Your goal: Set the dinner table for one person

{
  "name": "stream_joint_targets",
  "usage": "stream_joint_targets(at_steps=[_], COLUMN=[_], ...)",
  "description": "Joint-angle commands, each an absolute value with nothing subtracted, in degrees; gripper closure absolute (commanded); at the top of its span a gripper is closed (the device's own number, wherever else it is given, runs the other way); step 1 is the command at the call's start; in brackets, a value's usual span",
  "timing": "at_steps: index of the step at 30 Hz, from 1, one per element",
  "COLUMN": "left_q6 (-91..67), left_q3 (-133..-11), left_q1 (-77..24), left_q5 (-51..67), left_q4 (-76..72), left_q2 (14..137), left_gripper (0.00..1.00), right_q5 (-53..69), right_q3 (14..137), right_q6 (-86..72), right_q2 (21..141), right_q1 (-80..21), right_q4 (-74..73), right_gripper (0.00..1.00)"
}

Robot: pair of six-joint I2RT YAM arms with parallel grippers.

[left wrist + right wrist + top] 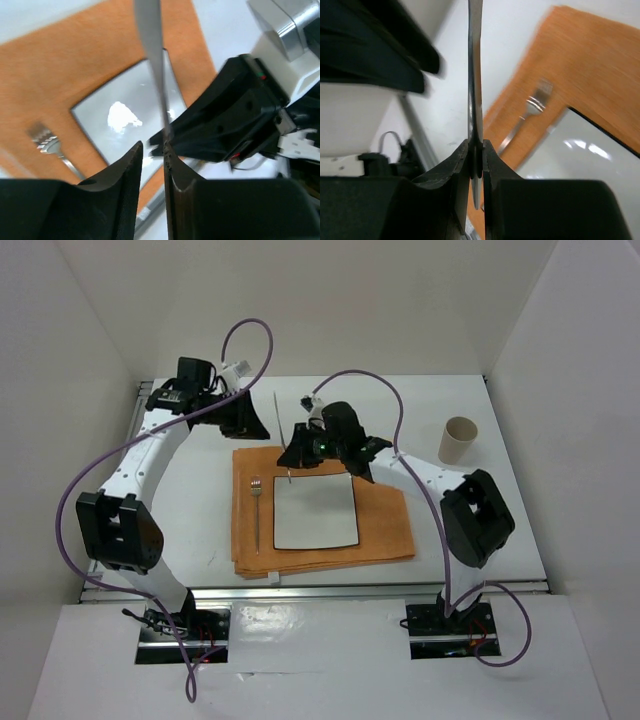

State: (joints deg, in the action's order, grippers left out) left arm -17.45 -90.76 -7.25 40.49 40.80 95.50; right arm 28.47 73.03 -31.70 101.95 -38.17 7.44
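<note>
Right wrist view: the right end effector [475, 146] is clamped on the knife [475, 75]. The fingers of the left end effector [153, 147] stand slightly parted and empty beside the same knife, above the far edge of the orange mat [385, 525]. Beneath lies the white worktop [205, 520], carrying the mat, plate [315, 510] and fork [257, 502].

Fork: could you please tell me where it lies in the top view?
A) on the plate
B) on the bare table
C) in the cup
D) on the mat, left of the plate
D: the fork lies on the orange mat, just left of the plate, not on it.
</note>
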Motion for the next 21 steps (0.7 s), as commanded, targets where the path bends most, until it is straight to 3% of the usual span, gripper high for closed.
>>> stream_joint_targets(at_steps=[1, 5, 10, 15, 21], left_q6=[-12.5, -9.1, -7.1, -6.0, -5.4], left_q3=[-96.4, -95.9, -87.5, -84.6, -81.4], left_q1=[-6.9, -6.9, -3.3, -1.9, -0.8], left_q5=[32.0, 13.9, 5.9, 3.9, 4.0], left_q4=[44.9, 46.1, 43.7, 43.1, 43.1], left_q2=[94.3, 90.6, 86.1, 85.3, 83.9], left_gripper=[0.69, 0.68, 0.68, 0.68, 0.68], right_q5=[13.7, -4.3, -12.1, -16.0, -16.1], right_q3=[78.0, 78.6, 73.5, 67.5, 65.8], right_q6=[-27.3, -27.3, -28.5, -33.2, -33.8], right_q2=[94.8, 90.0, 88.9, 89.5, 91.6], right_q1=[-38.1, -38.1, -38.1, -38.1, -38.1], right_q4=[-14.5, -36.4, -57.8, -63.6, -60.7], right_gripper=[1.00, 1.00, 1.00, 1.00, 1.00])
